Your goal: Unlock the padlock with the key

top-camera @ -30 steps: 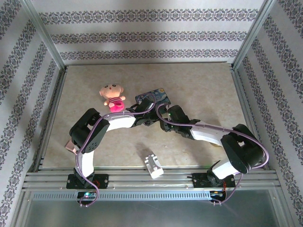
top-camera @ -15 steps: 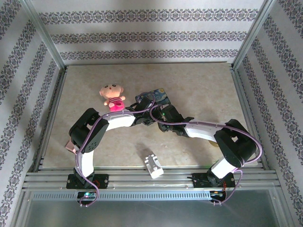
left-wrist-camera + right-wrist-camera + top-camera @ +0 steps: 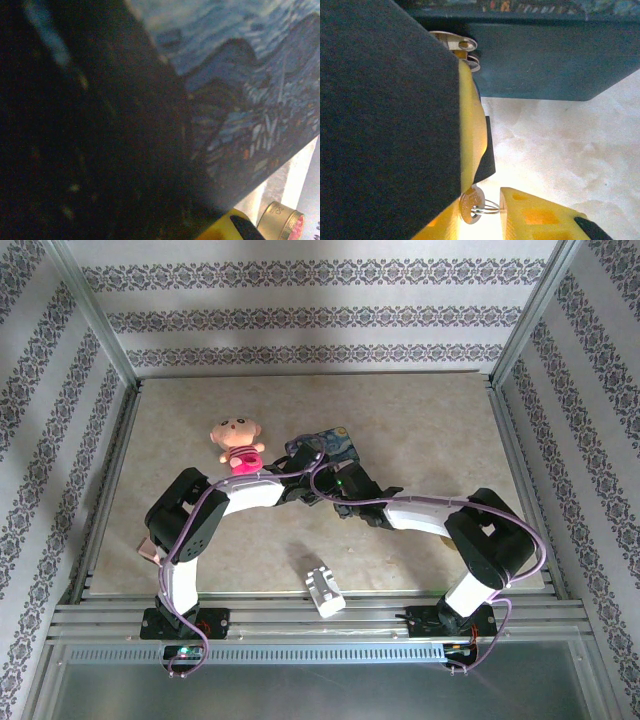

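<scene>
right tool [image 3: 493, 184] at near side of blue tin [image 3: 545, 60], key [image 3: 470, 204] btwn fingers [image 3: 535, 215], grip unclear; left tool [image 3: 305, 468] state unclear. line key w/ padlock slowly.

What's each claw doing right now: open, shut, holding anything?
Left claw: cannot tell; view dark, close against the blue tin.
Right claw: the key sits in its gap; clamped or loose cannot be told.

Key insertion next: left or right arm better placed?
Right. The key is held in the right hand, with the blue tin's metal latch just ahead in its wrist view. The left hand is close over the tin's painted lid, apparently steadying it.
</scene>
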